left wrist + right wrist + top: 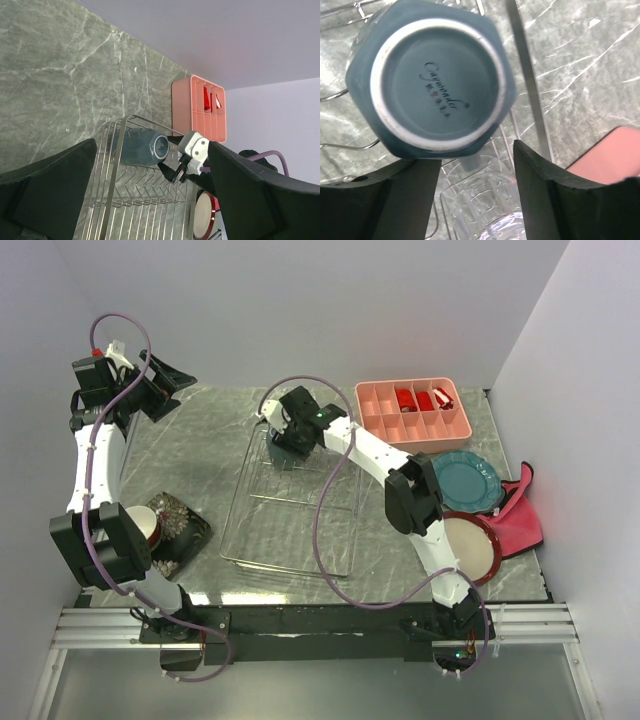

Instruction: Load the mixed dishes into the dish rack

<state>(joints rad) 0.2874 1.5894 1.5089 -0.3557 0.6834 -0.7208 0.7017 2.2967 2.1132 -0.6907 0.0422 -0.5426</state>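
Upside down at the far end of the dish rack (pixel 270 530): the grey-blue mug (pixel 432 80), on the wires, base turned toward the right wrist camera, printed maker's mark readable. Clear glass (pixel 490 212) is in the rack too, just beside the mug on the right side; can't tell if it stands or lies.

Right gripper (pixel 477 165) hangs over that end of the rack, fingers spread, nothing pinched. The mug sits just past the fingertips, not between them; the glass shows through the gap. Whether a fingertip touches the mug, can't tell.

Left gripper (pixel 165 388) is up at the far-left corner, well apart from the rack, fingers spread wide, empty, pointed back at the mug.

The near part of the rack shows only bare wire and the right arm's cable crossing above it.

On the counter (pixel 210 440):
- right of the rack: teal scalloped plate (pixel 465 480), red-rimmed cream round plate (pixel 472 548) nearer the bases and partly under the right arm, pink-red cloth (pixel 522 515) at the right edge beside both.
- left of the rack: black floral square plate (pixel 180 525), cream-and-red bowl (pixel 140 523) beside or on it, partly hidden by the left arm.
- far right: pink tray (pixel 380 412) with small red blocks (pixel 405 398) in its compartments.
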